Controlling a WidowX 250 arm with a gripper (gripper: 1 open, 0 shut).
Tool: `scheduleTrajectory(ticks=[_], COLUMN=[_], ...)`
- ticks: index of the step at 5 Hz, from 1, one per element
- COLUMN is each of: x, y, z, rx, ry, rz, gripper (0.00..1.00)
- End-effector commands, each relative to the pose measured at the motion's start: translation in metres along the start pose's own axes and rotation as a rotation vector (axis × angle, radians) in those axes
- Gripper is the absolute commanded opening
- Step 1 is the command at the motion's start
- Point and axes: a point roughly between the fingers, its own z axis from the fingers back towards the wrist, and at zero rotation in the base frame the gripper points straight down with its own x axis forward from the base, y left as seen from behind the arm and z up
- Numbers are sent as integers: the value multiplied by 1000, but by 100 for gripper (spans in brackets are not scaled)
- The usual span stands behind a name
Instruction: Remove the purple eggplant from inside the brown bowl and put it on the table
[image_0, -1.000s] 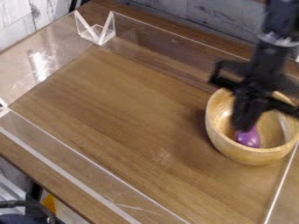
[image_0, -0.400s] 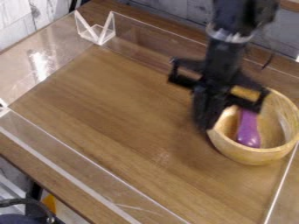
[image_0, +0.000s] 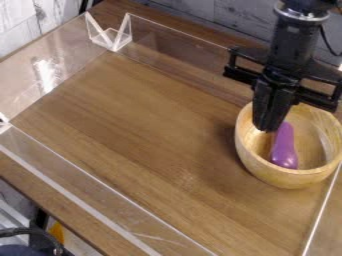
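Purple eggplant (image_0: 283, 146) lying in the brown bowl (image_0: 286, 173), right under the gripper (image_0: 271, 121) (jaws pinched together, gripping nothing).

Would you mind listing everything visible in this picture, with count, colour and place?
Glossy magenta-purple toy eggplant: one, purple, lying inside the bowl, its upper end at the fingers.
Round light-brown wooden bowl: one, light brown, right side of the table.
Medium-brown wood-grain table: one, brown, filling most of the view.
Clear acrylic walls: several, transparent, along the table's edges.
Clear angled acrylic stand: one, transparent, far left corner.
Black robot arm: one, black, above the bowl, pointing down.
Fingers: shut, reaching down to the eggplant; whether they hold it cannot be told.
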Motion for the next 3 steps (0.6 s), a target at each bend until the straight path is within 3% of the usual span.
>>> scheduleTrajectory(ticks=[1, 2, 3], x=[-4, -21, -16], y=[4, 19, 1], z=[13, 4, 3], rx=[-19, -12, -13], ry=[-50, -23, -19], rz=[8, 34, 3], gripper=[0, 0, 100])
